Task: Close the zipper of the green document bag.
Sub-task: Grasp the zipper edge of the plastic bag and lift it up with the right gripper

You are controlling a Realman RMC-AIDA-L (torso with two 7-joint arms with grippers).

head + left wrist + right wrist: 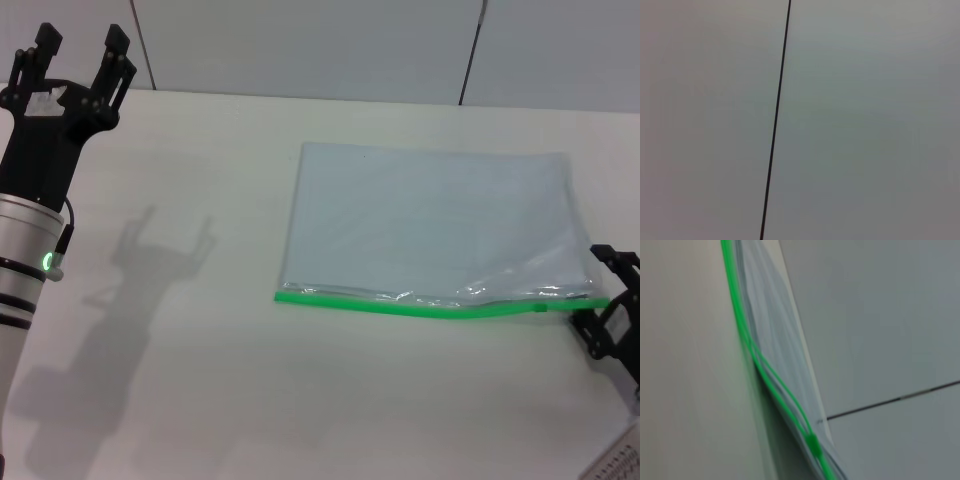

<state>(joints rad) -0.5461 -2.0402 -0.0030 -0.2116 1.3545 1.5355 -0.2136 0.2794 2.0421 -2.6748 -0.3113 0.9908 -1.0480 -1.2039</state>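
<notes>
Head view: the green document bag (430, 220) lies flat on the bench (200, 380) right of centre, its zipper (420, 304) along the lower edge. The left pincer (78, 52) hangs parked at upper left, fingers spread, holding nothing. The right pincer (615, 310) sits at the right edge beside the bag's corner (whether open or closed, I cannot tell).

Left wrist view: only wall.

Right wrist view: the slider tab (813, 442) shows low in the frame, the tracks parted above it. Pinch the tab squarely, then pull straight along the strip.

Bag (430, 220) lies flat on the worktop (200, 380), center-right of frame, zipper (400, 304) along its lower edge. Left claw (78, 60) upper left, right claw (612, 310) lower right beside the zipper's end.
</notes>
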